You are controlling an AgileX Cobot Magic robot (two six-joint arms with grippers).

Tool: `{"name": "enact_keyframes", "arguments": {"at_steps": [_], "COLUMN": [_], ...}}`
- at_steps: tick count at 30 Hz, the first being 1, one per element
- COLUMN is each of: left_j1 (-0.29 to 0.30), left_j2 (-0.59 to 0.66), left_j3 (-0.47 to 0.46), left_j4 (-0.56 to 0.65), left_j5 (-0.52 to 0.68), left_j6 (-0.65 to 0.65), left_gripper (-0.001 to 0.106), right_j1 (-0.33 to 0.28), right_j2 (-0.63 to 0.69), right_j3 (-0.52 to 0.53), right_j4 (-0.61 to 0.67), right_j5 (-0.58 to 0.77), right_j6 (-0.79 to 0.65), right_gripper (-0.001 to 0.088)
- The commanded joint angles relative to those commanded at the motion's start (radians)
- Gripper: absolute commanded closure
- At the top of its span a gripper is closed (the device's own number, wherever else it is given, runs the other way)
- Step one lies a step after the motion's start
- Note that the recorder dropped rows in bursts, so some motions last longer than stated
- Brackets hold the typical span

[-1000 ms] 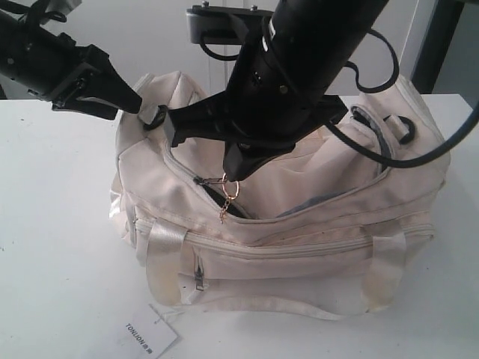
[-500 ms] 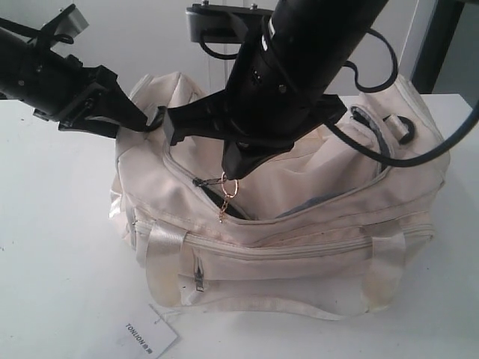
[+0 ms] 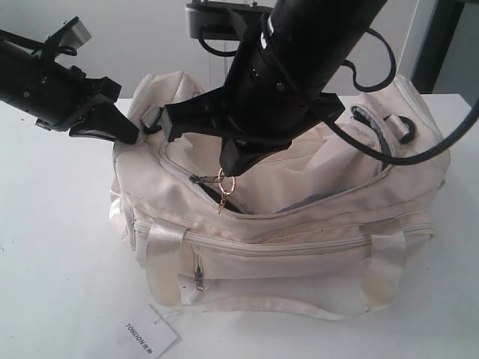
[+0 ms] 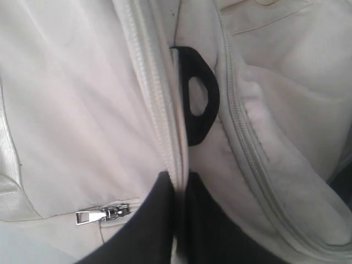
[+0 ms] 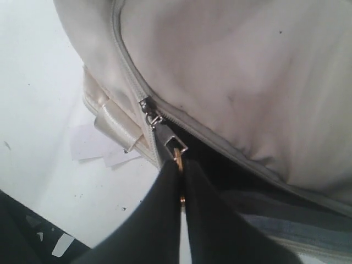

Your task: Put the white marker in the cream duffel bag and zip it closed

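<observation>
Both closed narrow: right gripper (image 5: 180, 168) pinches the gold ring pull (image 3: 227, 185), left gripper (image 4: 177, 181) clamps the cream duffel bag's (image 3: 299, 247) seam.

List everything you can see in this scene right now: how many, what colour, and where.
cream duffel bag: one, cream, on the table, top zipper partly open
gold ring pull: one, gold, on the top zipper
black plastic rings: two, black, one at each end of the bag
paper tag: one, white with print, on the table before the bag
table: one, white, under the bag
white marker: none visible in any view
left end effector: one, black, pinching fabric at the bag's end
right end effector: one, black, pinching the gold ring pull
</observation>
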Motion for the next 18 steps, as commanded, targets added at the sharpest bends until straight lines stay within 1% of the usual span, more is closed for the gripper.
{"name": "enact_keyframes", "arguments": {"at_steps": [6, 10, 18], "left_j1": [0.0, 0.0, 0.0], "left_j2": [0.0, 0.0, 0.0], "left_j3": [0.0, 0.0, 0.0], "left_j4": [0.016, 0.061, 0.077], "left_j5": [-0.005, -0.013, -0.037], "left_j6": [0.03, 0.03, 0.03], "left_gripper": [0.105, 0.105, 0.105], "right_j1": [0.0, 0.0, -0.006], "right_j2": [0.0, 0.0, -0.023], "right_j3": [0.0, 0.0, 0.0], "right_j4": [0.0, 0.0, -0.024], "right_j5": [0.034, 0.061, 0.064], "right_j6": [0.0, 0.0, 0.0], "right_gripper": [0.0868, 0.0868, 0.0868]}}
